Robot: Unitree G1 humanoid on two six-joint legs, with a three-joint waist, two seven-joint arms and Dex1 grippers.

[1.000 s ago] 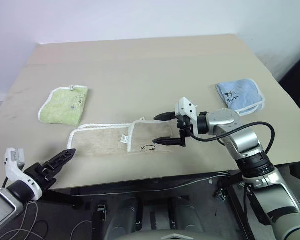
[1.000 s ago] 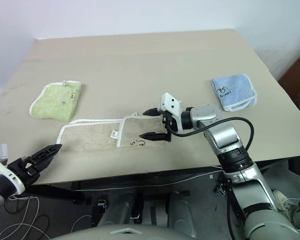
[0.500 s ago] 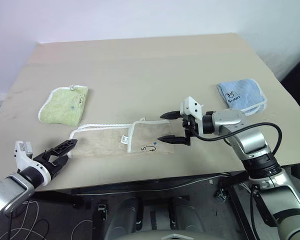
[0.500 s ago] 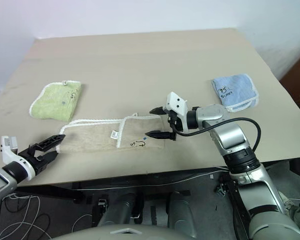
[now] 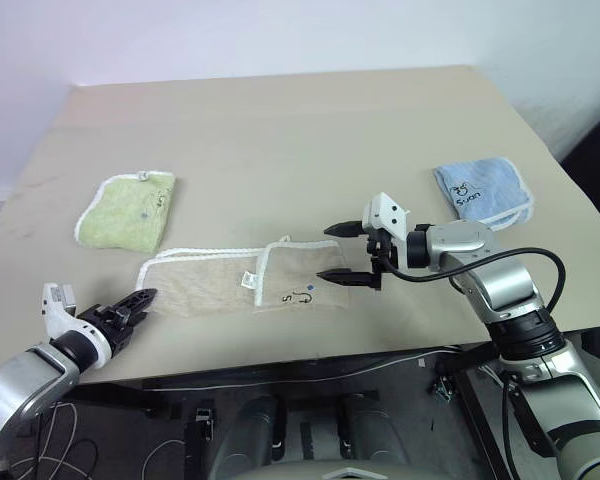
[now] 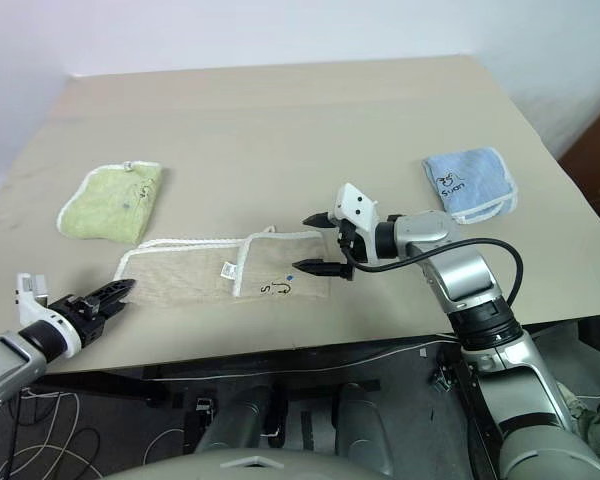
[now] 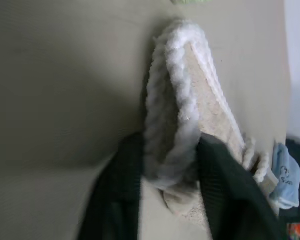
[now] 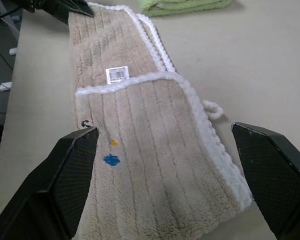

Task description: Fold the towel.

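The towel (image 5: 230, 285), long and beige with white edging, lies flat near the table's front edge, its right part folded over and showing a white label and a black mark. At its left corner my left gripper (image 5: 140, 297) is shut on the towel; the left wrist view shows both black fingers (image 7: 122, 170) pressed against the thick white edge (image 7: 182, 100). Over the towel's right end hovers my right gripper (image 5: 327, 251), open wide and pointing left. In the right wrist view the towel (image 8: 140, 150) stretches away between its spread fingertips.
A small light-green folded towel (image 5: 128, 208) lies at the left of the tan table (image 5: 300, 130), just behind the beige one. At the right lies a small light-blue folded towel (image 5: 480, 190). The table's front edge runs close below the beige towel.
My left gripper moved slightly, onto the towel's left corner and closed on it. The right gripper stayed open in about the same place.
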